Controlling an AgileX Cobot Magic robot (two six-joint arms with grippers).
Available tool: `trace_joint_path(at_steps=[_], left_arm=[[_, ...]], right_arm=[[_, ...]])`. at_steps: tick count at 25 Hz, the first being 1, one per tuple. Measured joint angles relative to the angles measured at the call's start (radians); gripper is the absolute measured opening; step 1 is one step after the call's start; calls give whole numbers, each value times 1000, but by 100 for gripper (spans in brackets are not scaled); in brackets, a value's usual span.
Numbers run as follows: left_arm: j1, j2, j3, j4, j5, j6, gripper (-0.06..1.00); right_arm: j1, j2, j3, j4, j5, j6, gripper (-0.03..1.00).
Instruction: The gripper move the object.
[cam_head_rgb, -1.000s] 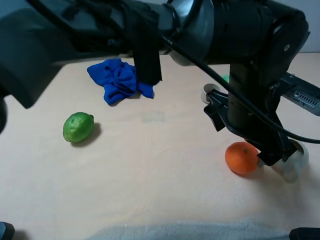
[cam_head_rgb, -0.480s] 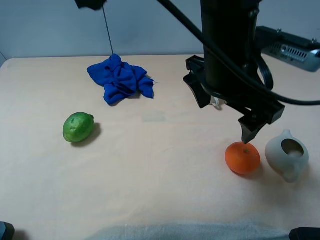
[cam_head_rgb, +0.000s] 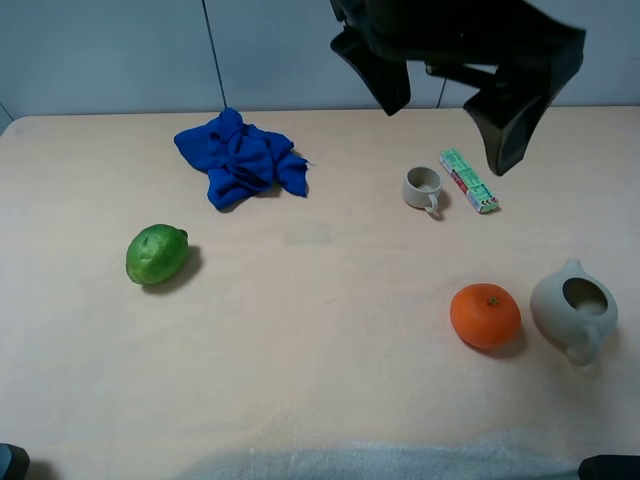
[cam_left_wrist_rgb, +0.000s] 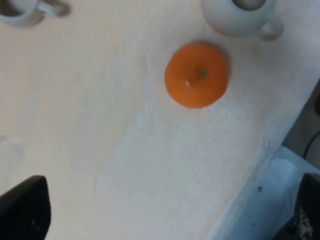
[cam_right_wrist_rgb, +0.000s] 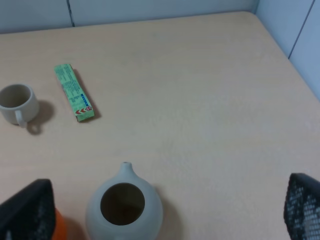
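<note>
The orange (cam_head_rgb: 485, 315) lies on the table at the right, next to a grey teapot (cam_head_rgb: 573, 308). It also shows in the left wrist view (cam_left_wrist_rgb: 196, 75), and as a sliver in the right wrist view (cam_right_wrist_rgb: 61, 226). My left gripper (cam_head_rgb: 452, 110) reaches across and hangs high above the table's right half, jaws wide open and empty. Its fingertips (cam_left_wrist_rgb: 25, 207) frame the left wrist view, well apart from the orange. My right gripper (cam_right_wrist_rgb: 165, 212) is open and empty, on the near side of the teapot (cam_right_wrist_rgb: 124, 207); it is out of the exterior view.
A small grey cup (cam_head_rgb: 422, 188) and a green packet (cam_head_rgb: 468, 180) lie behind the orange. A green lime-like fruit (cam_head_rgb: 156, 254) sits at the left. A crumpled blue cloth (cam_head_rgb: 240, 157) is at the back. The table's near edge (cam_left_wrist_rgb: 260, 170) runs close to the orange.
My left arm has lifted from right beside the orange to high above the table, uncovering the cup and packet. The orange and teapot have stayed in place.
</note>
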Motion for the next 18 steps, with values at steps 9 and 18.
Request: trace_joint_path(at_steps=[9, 18], left_arm=[[1, -218, 181, 57, 0, -7, 99], [1, -542, 461, 122, 1, -20, 99]], right_arm=[[0, 0, 0, 0, 0, 0, 69], [0, 0, 0, 0, 0, 0, 69]])
